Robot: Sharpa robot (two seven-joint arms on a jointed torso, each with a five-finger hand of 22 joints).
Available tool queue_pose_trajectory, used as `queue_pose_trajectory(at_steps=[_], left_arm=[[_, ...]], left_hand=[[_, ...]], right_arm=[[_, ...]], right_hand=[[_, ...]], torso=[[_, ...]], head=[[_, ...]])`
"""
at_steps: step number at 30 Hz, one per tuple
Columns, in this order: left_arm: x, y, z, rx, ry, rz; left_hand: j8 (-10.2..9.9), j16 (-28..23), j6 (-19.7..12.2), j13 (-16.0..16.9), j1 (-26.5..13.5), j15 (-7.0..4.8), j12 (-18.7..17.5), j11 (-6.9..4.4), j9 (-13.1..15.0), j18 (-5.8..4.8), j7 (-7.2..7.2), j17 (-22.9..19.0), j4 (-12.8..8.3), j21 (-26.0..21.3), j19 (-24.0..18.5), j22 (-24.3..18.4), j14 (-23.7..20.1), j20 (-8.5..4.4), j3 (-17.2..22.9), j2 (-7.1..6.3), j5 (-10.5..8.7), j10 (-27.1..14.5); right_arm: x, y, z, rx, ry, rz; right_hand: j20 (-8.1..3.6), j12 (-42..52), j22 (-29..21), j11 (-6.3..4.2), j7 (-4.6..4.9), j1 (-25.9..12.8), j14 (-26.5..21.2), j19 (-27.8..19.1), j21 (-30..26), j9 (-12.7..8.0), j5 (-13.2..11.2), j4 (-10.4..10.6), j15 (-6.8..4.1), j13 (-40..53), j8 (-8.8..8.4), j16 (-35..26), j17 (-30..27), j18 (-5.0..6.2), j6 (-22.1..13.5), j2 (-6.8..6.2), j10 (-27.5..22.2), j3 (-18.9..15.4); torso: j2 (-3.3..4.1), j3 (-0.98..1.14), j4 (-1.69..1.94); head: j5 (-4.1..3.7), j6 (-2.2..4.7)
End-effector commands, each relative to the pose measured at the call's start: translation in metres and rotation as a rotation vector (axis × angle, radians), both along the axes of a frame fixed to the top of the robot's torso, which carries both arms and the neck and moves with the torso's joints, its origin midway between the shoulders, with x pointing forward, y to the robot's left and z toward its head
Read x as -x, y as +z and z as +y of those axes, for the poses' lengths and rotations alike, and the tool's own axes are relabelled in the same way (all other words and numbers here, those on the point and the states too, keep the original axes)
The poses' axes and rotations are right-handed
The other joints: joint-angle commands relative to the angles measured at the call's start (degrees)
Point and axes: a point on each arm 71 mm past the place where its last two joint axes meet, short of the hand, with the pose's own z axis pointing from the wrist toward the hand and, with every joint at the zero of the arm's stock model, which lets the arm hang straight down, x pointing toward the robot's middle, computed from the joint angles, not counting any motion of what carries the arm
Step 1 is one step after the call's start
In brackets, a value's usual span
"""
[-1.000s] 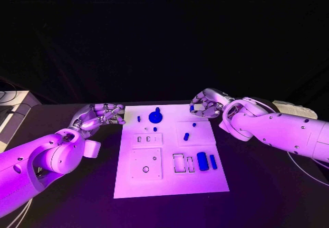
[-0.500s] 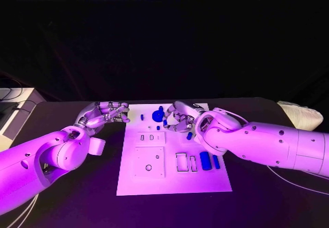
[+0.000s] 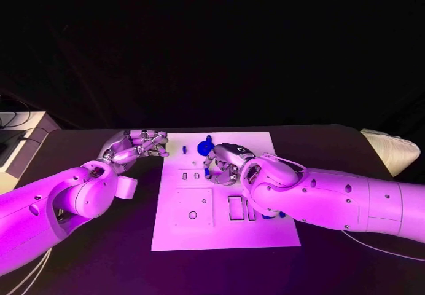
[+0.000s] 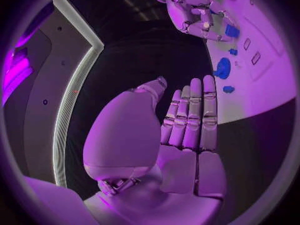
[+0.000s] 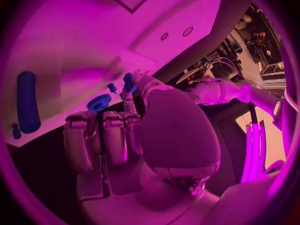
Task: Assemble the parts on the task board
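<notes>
The white task board (image 3: 222, 236) lies in the middle of the black table. A round blue part (image 3: 206, 147) (image 4: 222, 67) (image 5: 99, 103) and a small blue peg (image 3: 184, 149) stand near its far edge. My right hand (image 3: 226, 165) (image 5: 115, 135) (image 4: 194, 12) hangs over the board's middle with its fingers bent. Its thumb tip is right beside a small blue piece (image 5: 128, 81) (image 4: 232, 31); whether it pinches that piece I cannot tell. A long blue cylinder (image 5: 26, 101) lies on the board, away from the hand. My left hand (image 3: 137, 146) (image 4: 187, 120) hovers off the board's far left corner, fingers partly bent, holding nothing.
The board carries a small slotted plate (image 3: 193, 177), a square plate with a hole (image 3: 190, 209) and rectangular frames (image 3: 234, 208). My right forearm (image 3: 336, 196) covers the board's right side. A pale box (image 3: 18, 132) stands at the table's left edge and a white bundle (image 3: 394, 147) at its right.
My right arm has swung from the board's far right corner leftward, over the board's middle. The left hand has barely moved. The whole picture has shifted a little.
</notes>
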Motion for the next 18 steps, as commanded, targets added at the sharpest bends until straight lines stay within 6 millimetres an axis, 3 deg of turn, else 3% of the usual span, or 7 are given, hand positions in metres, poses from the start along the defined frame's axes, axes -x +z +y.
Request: queue_pose_trajectory(at_steps=[1, 18], left_arm=[[0.0005, 0.0007, -0.0024, 0.006, -0.020, -0.004], [0.0001, 0.0002, -0.0016, 0.005, -0.020, -0.002]], left_hand=[[-0.27, 0.26, -0.18, 0.05, 0.03, 0.01, -0.06, 0.14, -0.03, 0.56, -0.05, 0.08, -0.24, 0.19, -0.45, 0.06, -0.23, 0.06, 0.11, 0.29, -0.17, 0.13], [-0.26, 0.46, -0.12, 0.07, 0.04, 0.02, -0.02, 0.12, -0.02, 0.56, -0.07, 0.08, -0.26, 0.31, -0.59, 0.14, -0.41, 0.09, 0.14, 0.31, -0.17, 0.19]], right_arm=[[0.0016, -0.0021, 0.0017, 0.057, -0.010, -0.023], [0.0072, -0.0023, 0.0053, 0.067, 0.000, -0.060]], right_hand=[[-0.33, 0.12, 15.06, -0.32, -0.26, -0.45, 6.08, 5.99, 0.12, 1.11, 0.41, -0.12, -0.02, 15.08, 0.97, 0.24, 15.08, -0.82, 0.33, -0.28, 6.01, 0.12], [-0.28, 0.12, 15.06, -0.30, -0.25, -0.72, 6.08, 5.99, 0.12, 1.17, 0.53, -0.12, 0.03, 15.08, 1.13, 0.24, 15.08, -0.82, 0.40, -0.52, 6.01, 0.10]], torso=[[0.01, -0.03, -0.04], [-0.02, -0.01, -0.09]], head=[[0.14, -0.31], [0.44, -0.73]])
